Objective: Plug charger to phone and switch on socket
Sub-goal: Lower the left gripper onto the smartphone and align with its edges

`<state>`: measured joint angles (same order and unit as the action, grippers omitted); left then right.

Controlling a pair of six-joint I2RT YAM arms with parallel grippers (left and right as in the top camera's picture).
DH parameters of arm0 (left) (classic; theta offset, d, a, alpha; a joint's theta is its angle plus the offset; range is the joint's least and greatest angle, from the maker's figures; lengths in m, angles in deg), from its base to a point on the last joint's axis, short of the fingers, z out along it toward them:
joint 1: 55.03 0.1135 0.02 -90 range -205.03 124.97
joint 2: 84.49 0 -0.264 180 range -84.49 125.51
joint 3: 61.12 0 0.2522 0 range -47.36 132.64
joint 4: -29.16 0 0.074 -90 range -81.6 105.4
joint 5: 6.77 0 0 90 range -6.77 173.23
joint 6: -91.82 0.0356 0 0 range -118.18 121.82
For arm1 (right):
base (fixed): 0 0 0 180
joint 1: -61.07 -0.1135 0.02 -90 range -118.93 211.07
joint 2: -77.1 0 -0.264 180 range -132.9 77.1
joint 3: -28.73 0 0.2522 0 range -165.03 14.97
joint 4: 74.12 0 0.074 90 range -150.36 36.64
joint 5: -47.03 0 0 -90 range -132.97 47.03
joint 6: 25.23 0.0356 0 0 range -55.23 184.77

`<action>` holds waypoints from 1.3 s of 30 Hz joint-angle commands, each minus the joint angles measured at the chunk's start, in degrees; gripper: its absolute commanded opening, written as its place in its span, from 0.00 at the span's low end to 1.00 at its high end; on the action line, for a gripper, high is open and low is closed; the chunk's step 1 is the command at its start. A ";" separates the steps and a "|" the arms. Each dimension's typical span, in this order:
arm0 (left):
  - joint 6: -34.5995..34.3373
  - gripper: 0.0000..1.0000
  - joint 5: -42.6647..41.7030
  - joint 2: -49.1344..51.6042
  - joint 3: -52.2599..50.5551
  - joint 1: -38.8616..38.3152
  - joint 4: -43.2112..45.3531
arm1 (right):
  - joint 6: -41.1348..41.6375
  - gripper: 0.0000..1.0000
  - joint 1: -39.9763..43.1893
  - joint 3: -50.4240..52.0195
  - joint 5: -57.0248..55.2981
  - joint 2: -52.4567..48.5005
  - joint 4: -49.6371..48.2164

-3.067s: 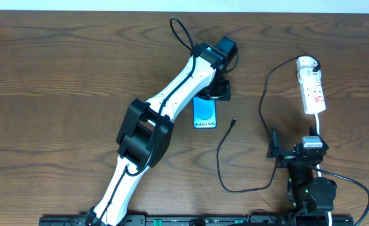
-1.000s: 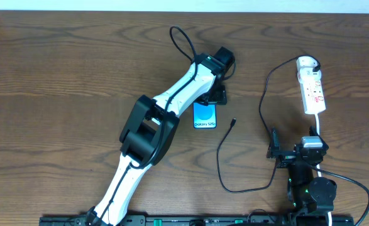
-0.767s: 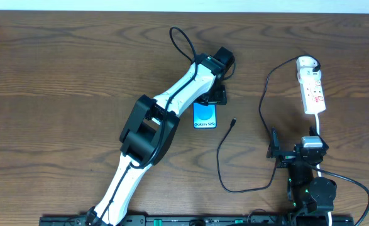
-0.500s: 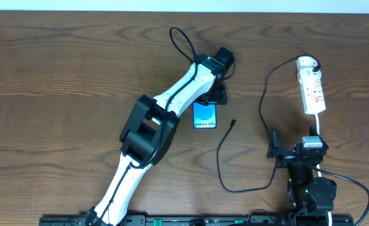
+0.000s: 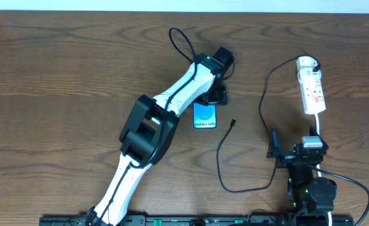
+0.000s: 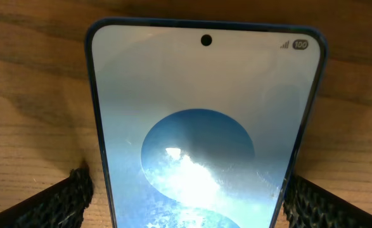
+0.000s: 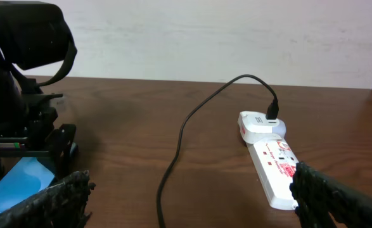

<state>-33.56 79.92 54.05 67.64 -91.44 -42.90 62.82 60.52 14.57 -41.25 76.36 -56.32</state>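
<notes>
The phone (image 5: 204, 116) lies flat, screen up, mid-table. My left gripper (image 5: 212, 95) is over its far end. In the left wrist view the phone (image 6: 205, 114) fills the frame and my left gripper (image 6: 186, 193) is open astride it. One finger (image 6: 65, 199) stands a little off the left edge; the other is close against the right edge. The charger cable (image 5: 220, 164) loops on the table, its plug tip (image 5: 233, 122) free to the right of the phone. Its other end sits in the socket (image 5: 313, 88). My right gripper (image 5: 295, 154) is open and empty, near the front edge.
In the right wrist view the socket (image 7: 274, 166) lies ahead to the right with a white adapter (image 7: 260, 124) in its far end, and the black cable (image 7: 178, 149) runs across the middle. The left arm's wrist (image 7: 21, 95) stands at the left. A white cord (image 5: 344, 179) runs from the socket.
Since the earliest frame my left gripper has come down lower over the phone. Nothing has moved in the last second.
</notes>
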 commanded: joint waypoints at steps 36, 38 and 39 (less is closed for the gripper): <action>-0.28 0.90 -2.16 3.08 -0.42 -1.66 -0.72 | -0.26 0.99 -0.24 0.09 -0.07 0.13 0.24; -0.28 0.89 -2.03 3.08 -0.42 -1.66 -0.72 | -0.26 0.99 -0.24 0.09 -0.07 0.13 0.24; -0.28 0.86 -2.03 3.08 -0.42 -1.66 -0.72 | -0.26 0.99 -0.24 0.09 -0.07 0.13 0.24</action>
<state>-33.64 79.72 54.05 67.64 -92.64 -43.56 62.82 60.52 14.57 -41.25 76.36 -56.32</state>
